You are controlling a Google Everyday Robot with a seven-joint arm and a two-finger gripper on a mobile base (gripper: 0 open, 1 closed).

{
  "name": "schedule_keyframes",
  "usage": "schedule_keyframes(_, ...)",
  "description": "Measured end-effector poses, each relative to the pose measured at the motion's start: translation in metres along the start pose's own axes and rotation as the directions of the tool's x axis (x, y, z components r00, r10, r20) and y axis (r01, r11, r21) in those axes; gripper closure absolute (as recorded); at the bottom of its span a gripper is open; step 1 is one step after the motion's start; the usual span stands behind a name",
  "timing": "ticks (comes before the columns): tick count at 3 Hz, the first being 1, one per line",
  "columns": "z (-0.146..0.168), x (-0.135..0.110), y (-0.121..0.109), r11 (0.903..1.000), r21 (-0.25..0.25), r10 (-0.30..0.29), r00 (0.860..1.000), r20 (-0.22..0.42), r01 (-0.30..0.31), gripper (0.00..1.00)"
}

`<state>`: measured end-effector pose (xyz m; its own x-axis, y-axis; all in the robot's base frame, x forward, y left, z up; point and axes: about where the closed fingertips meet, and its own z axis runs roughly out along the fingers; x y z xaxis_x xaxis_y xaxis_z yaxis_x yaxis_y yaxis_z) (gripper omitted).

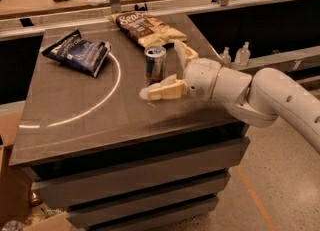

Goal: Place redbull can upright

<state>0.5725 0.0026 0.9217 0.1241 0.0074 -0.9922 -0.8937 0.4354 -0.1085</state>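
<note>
The redbull can [154, 64] stands upright on the grey table [90, 115], near the middle right, its shiny silver top facing up. My gripper [167, 70] is open just to the right of the can. One cream finger [162, 89] reaches forward below and in front of the can, the other finger [183, 53] points up behind it. Neither finger touches the can.
A dark blue chip bag [77, 51] lies at the table's back left. A brown-and-cream chip bag [146, 27] lies at the back, just behind the can. A white arc is painted on the tabletop. Two small bottles [235, 55] stand on a ledge to the right.
</note>
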Motion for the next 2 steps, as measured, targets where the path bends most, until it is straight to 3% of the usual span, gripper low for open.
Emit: schedule_keyframes(2,-0.026,0.004,0.007,0.9995,0.031,0.005,0.996,-0.089,-0.002,0.0)
